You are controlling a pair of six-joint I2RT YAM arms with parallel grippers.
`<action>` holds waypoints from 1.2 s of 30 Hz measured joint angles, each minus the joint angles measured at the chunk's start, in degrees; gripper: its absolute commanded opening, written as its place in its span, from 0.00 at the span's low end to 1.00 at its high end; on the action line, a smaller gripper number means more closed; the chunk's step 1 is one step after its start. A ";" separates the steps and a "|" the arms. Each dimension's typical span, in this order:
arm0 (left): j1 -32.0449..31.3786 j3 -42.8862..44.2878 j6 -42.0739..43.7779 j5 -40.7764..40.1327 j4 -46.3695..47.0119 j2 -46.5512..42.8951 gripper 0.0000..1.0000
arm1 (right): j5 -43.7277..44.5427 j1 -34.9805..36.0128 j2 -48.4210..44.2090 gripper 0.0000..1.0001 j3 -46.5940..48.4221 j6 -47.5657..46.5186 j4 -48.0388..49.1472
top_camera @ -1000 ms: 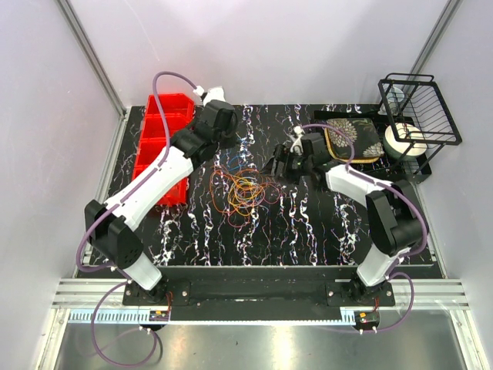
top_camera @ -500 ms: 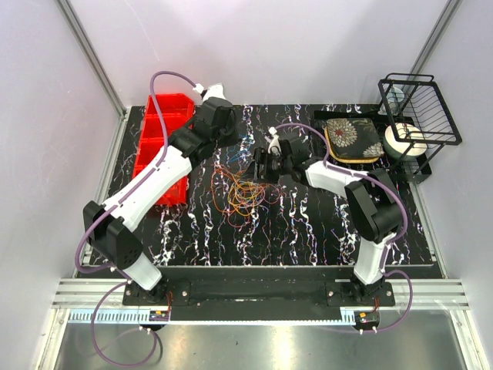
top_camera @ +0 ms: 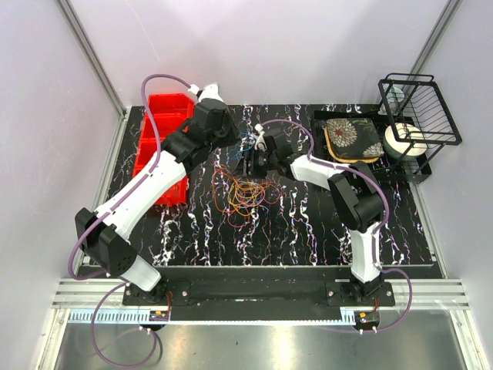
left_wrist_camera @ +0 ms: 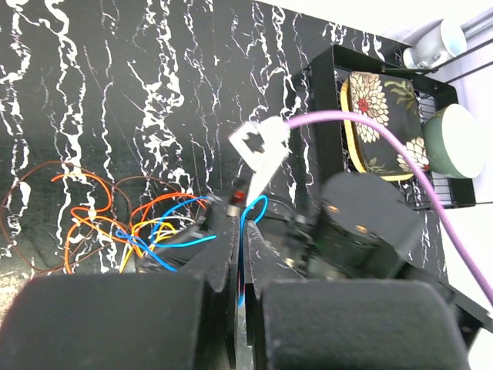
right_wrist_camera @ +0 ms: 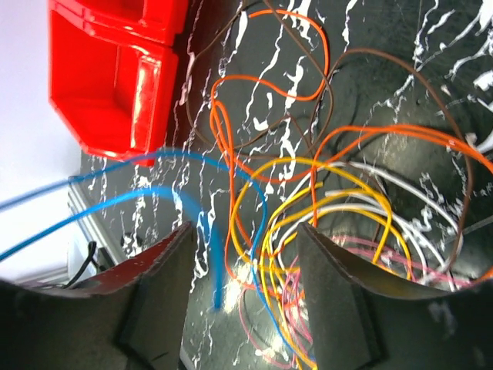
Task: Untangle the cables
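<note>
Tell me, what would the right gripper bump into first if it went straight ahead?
Likely the blue cable hanging just ahead of the right gripper, then the cables tangled behind; depth is unclear.

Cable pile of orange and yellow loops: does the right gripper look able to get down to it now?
Probably yes. The right gripper hangs open over the far edge of the cable pile, nothing solid between; only the blue cable pinched by the left gripper crosses its path.
</note>
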 measured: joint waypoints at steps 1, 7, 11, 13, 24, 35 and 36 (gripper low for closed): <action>0.02 -0.09 -0.13 0.28 0.00 -0.04 0.00 | 0.24 0.22 0.66 0.58 0.63 0.00 -0.15; 0.00 -0.11 -0.42 2.29 0.48 -0.74 0.00 | 1.07 0.92 5.38 0.51 3.89 0.04 -1.49; 0.02 0.00 -0.57 4.20 0.72 -1.81 0.00 | 1.25 1.03 7.67 0.49 5.03 0.00 -2.75; 0.00 0.74 -0.50 5.40 0.35 -2.03 0.00 | 1.70 1.05 7.93 0.46 5.03 -0.04 -3.61; 0.00 27.15 3.85 8.55 -3.93 0.22 0.00 | 3.28 1.09 7.93 0.49 4.04 -0.48 -4.44; 0.26 39.47 9.90 3.96 -6.03 2.10 0.00 | 3.76 1.27 7.50 0.57 3.32 -1.11 -4.42; 0.39 38.77 10.47 3.04 -6.14 1.99 0.00 | 3.78 1.27 7.48 0.59 3.32 -1.09 -4.44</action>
